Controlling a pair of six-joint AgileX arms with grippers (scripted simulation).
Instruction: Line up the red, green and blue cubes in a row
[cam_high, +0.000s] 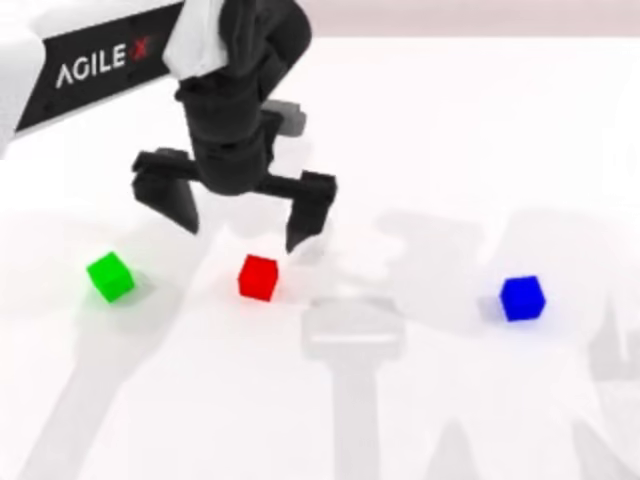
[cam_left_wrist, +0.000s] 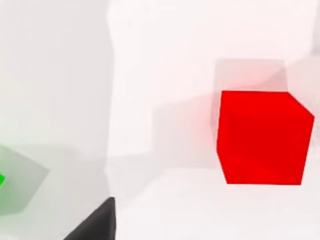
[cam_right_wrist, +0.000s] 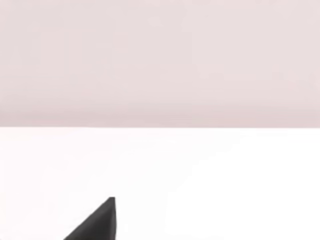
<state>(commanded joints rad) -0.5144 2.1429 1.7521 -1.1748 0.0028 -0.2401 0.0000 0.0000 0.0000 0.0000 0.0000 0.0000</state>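
- Left arm: white AgileX arm with black wrist, reaching in from the top view's upper left; its black two-finger claw (cam_high: 245, 232) points down at the white table (cam_high: 420, 400), fingers spread wide, holding nothing.
- Left claw position: above and just behind the small bright red cube (cam_high: 258, 277), not touching it.
- Right arm: absent from the top view; only one dark fingertip (cam_right_wrist: 97, 220) shows in its wrist view, so I cannot tell its claw's state.
- Cubes, three: one red, between the others; one bright green cube (cam_high: 110, 276) toward the table's left; one bright blue cube (cam_high: 522, 298) well apart toward the right.
- All three sit separately on the table, roughly in a row.
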